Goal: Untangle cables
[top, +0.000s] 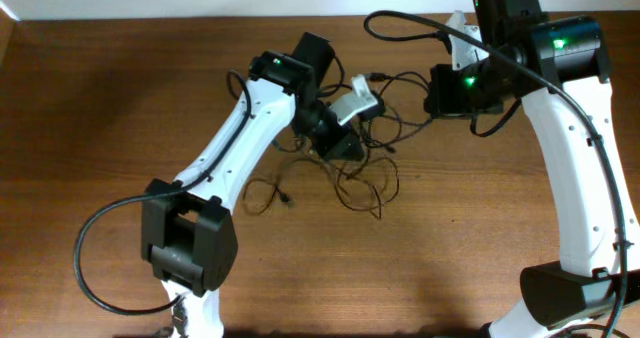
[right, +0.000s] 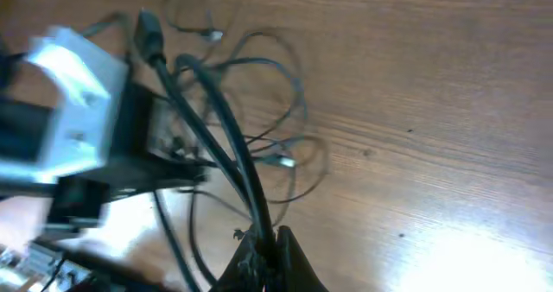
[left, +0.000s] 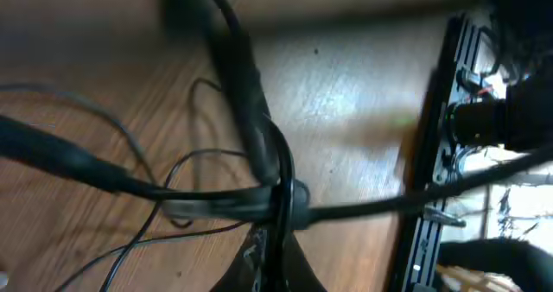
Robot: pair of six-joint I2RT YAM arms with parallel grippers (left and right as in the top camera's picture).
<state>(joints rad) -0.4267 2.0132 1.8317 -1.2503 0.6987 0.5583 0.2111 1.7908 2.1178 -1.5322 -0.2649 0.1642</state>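
The cables (top: 366, 170) lie mid-table (top: 100, 108), between both arms.

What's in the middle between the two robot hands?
Thin black cables loop over the wooden table between the left gripper and the right gripper. Nothing else lies there. The overhead view shows it best.

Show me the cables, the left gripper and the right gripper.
cables (top: 368, 170), overhead view, middle of the tangle.
left gripper (left: 278, 230), left wrist view, between its fingertips.
right gripper (right: 264, 240), right wrist view, between its fingertips.
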